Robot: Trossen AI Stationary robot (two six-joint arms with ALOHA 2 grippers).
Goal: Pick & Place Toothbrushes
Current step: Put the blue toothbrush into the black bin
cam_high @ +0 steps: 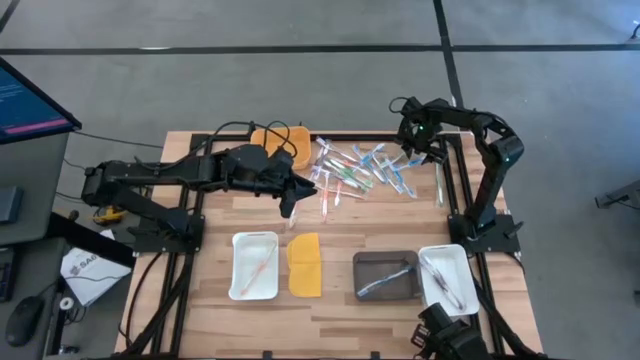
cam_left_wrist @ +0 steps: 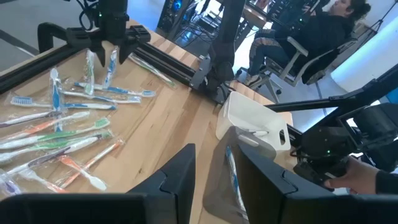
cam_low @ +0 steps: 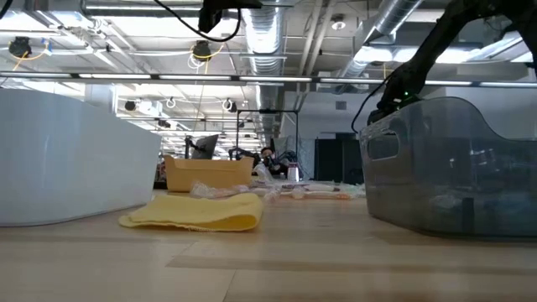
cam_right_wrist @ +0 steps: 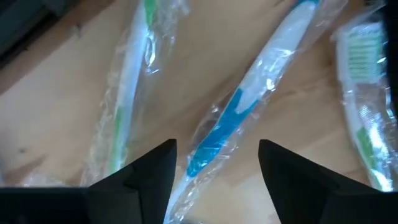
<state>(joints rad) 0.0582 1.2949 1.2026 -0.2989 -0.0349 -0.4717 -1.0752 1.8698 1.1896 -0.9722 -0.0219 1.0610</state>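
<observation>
Several wrapped toothbrushes [cam_high: 352, 172] in pink, green, blue and white lie in a loose pile on the wooden table's far middle, also seen in the left wrist view [cam_left_wrist: 62, 127]. My right gripper [cam_high: 412, 150] points down over the pile's right end, open. Its fingers stand on either side of a blue-and-white toothbrush [cam_right_wrist: 242, 106] in clear wrap, apart from it. A green toothbrush [cam_right_wrist: 127, 93] lies beside that one. My left gripper [cam_high: 291, 197] hangs open above the table left of the pile, with nothing between its fingers [cam_left_wrist: 221, 180].
Along the near side stand a white tray [cam_high: 255, 265] with a pink brush, a yellow cloth [cam_high: 305, 265], a grey tray [cam_high: 385, 275] with a blue brush and another white tray [cam_high: 447, 278]. An orange box [cam_high: 280, 140] sits at the back. A person [cam_left_wrist: 329, 25] sits beyond the table.
</observation>
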